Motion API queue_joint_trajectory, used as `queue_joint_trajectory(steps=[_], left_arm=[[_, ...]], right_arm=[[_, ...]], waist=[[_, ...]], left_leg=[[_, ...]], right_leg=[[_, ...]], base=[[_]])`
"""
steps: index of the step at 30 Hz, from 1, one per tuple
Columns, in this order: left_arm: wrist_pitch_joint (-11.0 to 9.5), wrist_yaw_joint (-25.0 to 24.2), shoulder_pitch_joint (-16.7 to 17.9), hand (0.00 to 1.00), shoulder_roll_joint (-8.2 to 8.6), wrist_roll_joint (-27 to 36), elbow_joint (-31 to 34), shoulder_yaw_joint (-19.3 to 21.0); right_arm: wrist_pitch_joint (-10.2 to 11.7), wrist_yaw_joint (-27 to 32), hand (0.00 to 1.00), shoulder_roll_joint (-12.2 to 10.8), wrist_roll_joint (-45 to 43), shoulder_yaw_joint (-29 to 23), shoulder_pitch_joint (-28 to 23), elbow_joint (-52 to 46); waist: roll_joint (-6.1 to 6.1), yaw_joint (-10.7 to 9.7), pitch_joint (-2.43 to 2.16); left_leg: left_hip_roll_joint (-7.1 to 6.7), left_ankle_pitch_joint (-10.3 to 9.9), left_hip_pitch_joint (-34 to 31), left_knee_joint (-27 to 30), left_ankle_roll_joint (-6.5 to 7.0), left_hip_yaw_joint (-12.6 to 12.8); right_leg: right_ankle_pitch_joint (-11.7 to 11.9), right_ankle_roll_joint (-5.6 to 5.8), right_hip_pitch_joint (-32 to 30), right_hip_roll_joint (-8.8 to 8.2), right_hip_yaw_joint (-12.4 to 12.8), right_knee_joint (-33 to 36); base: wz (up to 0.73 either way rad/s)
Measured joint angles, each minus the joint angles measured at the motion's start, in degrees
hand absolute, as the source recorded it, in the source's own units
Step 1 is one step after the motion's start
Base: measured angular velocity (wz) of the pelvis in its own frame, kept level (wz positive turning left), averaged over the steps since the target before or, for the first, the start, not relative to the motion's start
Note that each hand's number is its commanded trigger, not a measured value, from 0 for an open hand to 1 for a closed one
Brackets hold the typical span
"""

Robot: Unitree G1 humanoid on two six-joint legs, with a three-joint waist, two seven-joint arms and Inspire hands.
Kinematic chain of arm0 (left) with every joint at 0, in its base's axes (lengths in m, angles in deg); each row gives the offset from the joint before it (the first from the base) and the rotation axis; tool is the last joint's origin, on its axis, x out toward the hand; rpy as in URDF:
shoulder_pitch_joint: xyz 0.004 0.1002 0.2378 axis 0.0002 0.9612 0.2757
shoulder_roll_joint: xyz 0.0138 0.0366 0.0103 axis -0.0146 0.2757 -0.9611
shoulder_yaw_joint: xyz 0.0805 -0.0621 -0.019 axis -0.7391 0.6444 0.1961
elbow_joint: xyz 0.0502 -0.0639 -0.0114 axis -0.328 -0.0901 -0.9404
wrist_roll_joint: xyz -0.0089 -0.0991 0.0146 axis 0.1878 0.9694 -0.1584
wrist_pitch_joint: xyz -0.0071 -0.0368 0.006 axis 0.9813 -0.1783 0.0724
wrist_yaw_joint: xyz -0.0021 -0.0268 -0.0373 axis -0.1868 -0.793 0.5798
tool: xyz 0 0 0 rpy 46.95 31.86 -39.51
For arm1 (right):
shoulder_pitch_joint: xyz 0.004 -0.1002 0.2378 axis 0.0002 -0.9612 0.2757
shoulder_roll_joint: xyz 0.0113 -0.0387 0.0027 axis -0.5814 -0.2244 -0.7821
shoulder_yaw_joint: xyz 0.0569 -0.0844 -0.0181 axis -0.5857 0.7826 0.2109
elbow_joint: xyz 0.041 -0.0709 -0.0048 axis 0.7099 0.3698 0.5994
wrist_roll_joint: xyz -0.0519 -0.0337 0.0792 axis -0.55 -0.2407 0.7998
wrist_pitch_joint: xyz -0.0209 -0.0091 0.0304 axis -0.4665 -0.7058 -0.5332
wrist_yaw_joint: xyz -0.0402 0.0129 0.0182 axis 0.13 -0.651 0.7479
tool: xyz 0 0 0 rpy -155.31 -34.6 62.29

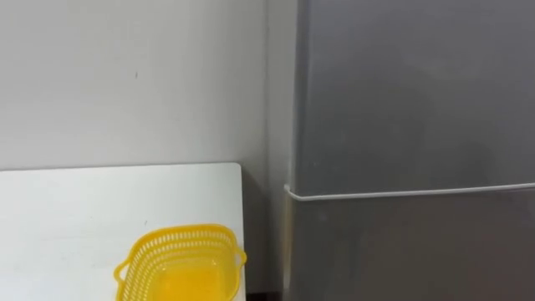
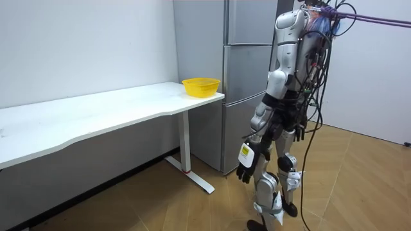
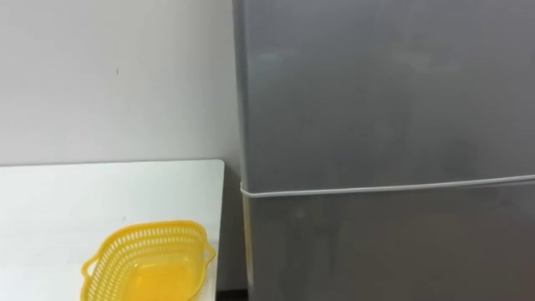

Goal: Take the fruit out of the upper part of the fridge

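Room view first, eye views for detail. Tall grey fridge (image 2: 247, 70) against the white wall (image 2: 77, 45), on a wooden floor (image 2: 160, 205), at the room view's right end of a long white table (image 2: 96, 115). On the fridge front, upper door (image 1: 410, 92) shut flush, parted from the lower door (image 1: 410, 251) by a thin pale seam (image 1: 410, 193). Contents of the upper compartment hidden behind that shut door, so impossible to place more closely than that.

Robot upright on both legs directly before the fridge front and facing it, both arms hanging down at the sides, clear of doors and table. In the eye views, table corner just beside the fridge's left flank, with a narrow dark gap between the two.

Yellow lattice basket (image 1: 142, 251) upright on the table near that fridge end, apart from the fridge itself.

Robot's left hand (image 2: 246, 170) low beside the thigh, on the side nearer the room camera: fingers loosely extended, only slightly bent, pointing at the floor, closed round nothing and touching nothing. Robot's right hand (image 2: 299, 133) at the far hip, largely masked by body and cables; fully open.
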Motion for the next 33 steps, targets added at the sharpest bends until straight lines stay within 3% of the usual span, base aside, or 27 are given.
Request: queue_joint_trajectory(steps=[4, 13, 16, 17, 21, 25, 28, 33], left_arm=[[0.00, 1.47, 0.59, 0.00, -0.06, 5.81, -0.61, 1.32], [0.08, 10.24, 2.27, 0.00, -0.22, 28.69, -2.76, 5.94], [-0.11, 14.10, 2.47, 0.00, -0.27, 37.93, -2.40, 10.65], [-0.57, 15.70, 2.38, 0.00, -0.28, 42.75, -0.96, 14.33], [-5.58, 22.93, 1.18, 0.00, -0.43, 59.05, 5.48, 20.73], [-8.68, 29.17, 0.29, 0.00, -0.47, 69.35, 11.34, 22.53], [-12.36, 34.22, -0.37, 0.00, -0.44, 75.79, 15.00, 24.61], [-19.78, 43.26, 0.37, 0.00, -0.47, 88.70, 24.12, 25.15]], right_arm=[[-0.01, 0.16, 0.00, -0.14, 0.21, -0.63, -0.02, 0.10], [-0.62, 1.32, 0.00, -1.06, 1.39, -1.32, -0.16, 0.58], [-0.61, 1.34, 0.00, -1.08, 1.36, -1.55, -0.11, 1.00], [-0.66, 1.32, 0.00, -1.08, 1.62, -2.40, -0.14, 1.05], [-0.60, 2.27, 0.00, -1.01, 2.27, -3.35, -0.18, 0.94], [-0.38, 3.17, 0.00, -0.92, 2.55, -3.38, -0.72, -0.12], [1.17, 4.34, 0.00, -0.83, 2.28, -3.97, -1.60, -0.93], [3.09, 4.98, 0.00, -0.53, 2.01, -3.81, -3.08, -2.93]], waist=[[-0.12, -0.15, -0.04], [-0.35, -0.24, 0.00], [-0.46, 0.30, 0.06], [-0.49, 0.47, 0.07], [-0.52, 1.17, 0.01], [-0.21, 2.35, -0.16], [0.29, 2.97, -0.48], [0.52, 4.17, -0.51]], left_leg=[[0.00, 0.00, 0.02, 0.17, 0.00, 0.00], [-0.05, 0.00, 0.15, 0.98, 0.00, -0.03], [0.00, 0.00, 0.11, 0.88, 0.00, -0.07], [0.00, 0.00, 0.12, 0.72, 0.00, -0.20], [-0.01, 0.01, 0.21, 0.22, 0.00, -0.29], [-0.02, 0.01, 0.09, 0.19, 0.00, -0.30], [-0.02, 0.01, -0.51, 0.32, 0.00, -0.52], [-0.10, 0.03, -0.81, 0.39, 0.02, -0.60]], right_leg=[[-0.02, -0.03, 0.10, -0.02, 0.03, 0.08], [-0.02, -0.03, 0.81, -0.18, -0.35, 0.08], [-0.03, -0.05, 0.63, -0.18, -0.42, 0.04], [-0.03, -0.06, 0.63, -0.18, -0.58, 0.07], [0.06, -0.17, 0.66, -0.17, -0.86, 0.32], [0.09, -0.18, 0.06, -0.17, -0.73, 0.94], [0.10, -0.20, -0.61, -0.16, -0.71, 1.01], [0.13, -0.24, -1.01, -0.22, -0.80, 1.14]], base=[[0.00], [0.03], [0.01], [0.05], [0.00], [-0.05], [0.00], [0.01]])
